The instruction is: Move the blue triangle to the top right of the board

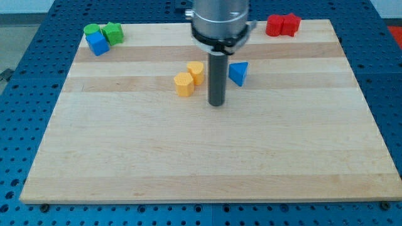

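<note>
The blue triangle [238, 73] lies on the wooden board [207, 157], a little above and right of the middle. My tip [217, 103] is on the board just below and to the left of the triangle, a small gap apart from it. Two yellow blocks, one [196, 72] at upper right and one [184, 84] at lower left, touch each other just left of the rod.
Two red blocks [282, 25] sit together near the board's top right edge. At the top left corner are two green blocks [105, 31] and a blue block [97, 43], all touching. A blue pegboard table surrounds the board.
</note>
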Controlling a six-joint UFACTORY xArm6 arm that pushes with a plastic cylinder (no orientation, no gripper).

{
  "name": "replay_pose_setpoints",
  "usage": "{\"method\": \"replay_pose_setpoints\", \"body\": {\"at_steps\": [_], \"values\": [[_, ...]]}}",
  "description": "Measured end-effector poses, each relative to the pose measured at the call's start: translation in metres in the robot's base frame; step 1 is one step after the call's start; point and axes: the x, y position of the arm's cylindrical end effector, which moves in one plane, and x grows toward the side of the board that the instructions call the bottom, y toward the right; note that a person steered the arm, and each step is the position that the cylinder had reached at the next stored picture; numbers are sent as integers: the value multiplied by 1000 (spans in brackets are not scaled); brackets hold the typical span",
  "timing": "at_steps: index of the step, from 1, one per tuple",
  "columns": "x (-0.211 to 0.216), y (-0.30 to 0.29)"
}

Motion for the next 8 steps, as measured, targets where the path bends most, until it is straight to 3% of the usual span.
{"method": "replay_pose_setpoints", "body": {"at_steps": [1, 3, 6, 8], "values": [[-37, 12], [-85, 99], [-59, 99], [-112, 186]]}}
